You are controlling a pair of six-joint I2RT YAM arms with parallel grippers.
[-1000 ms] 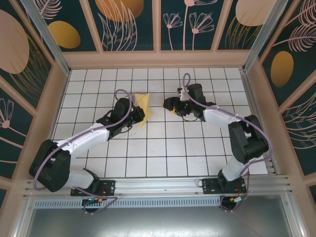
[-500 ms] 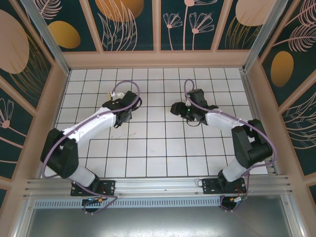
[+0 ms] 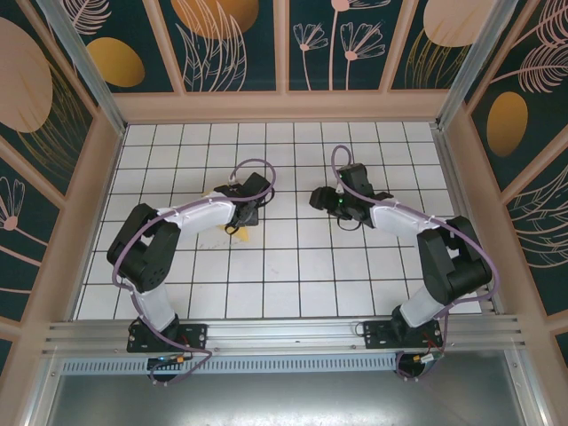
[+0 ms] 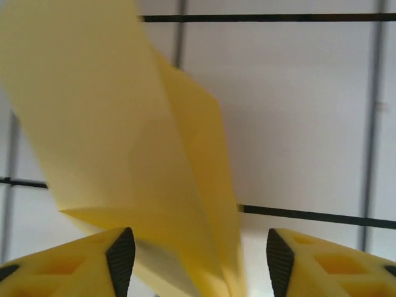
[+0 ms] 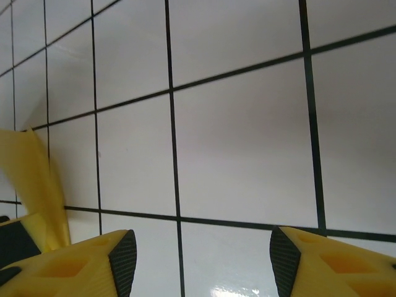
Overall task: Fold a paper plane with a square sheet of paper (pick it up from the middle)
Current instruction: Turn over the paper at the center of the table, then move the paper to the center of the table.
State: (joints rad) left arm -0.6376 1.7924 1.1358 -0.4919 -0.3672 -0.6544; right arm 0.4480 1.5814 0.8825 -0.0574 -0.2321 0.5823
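Paper (image 4: 142,142), yellow and creased into a long folded shape, sits directly under the left gripper (image 4: 199,247). In the left wrist view it runs from the upper left down between the two fingers and passes closer to the left pad (image 4: 122,255) than to the right one. The jaws stand well apart with a clear gap on the right side of the fold, so the left gripper is open and pinches nothing. Whether the paper brushes the left pad cannot be told.

From above, a small yellow corner of the paper (image 3: 241,234) shows on the desk (image 3: 293,266), just on the near side of the left gripper (image 3: 248,213), left of the desk's centre.

The right gripper (image 3: 318,197) hangs well apart from the paper, to its right, facing the left gripper. In the right wrist view its jaws (image 5: 203,260) are spread wide with bare tiled desk between them, and it holds nothing. A strip of the paper (image 5: 34,185) shows at the left edge, beside the left finger.
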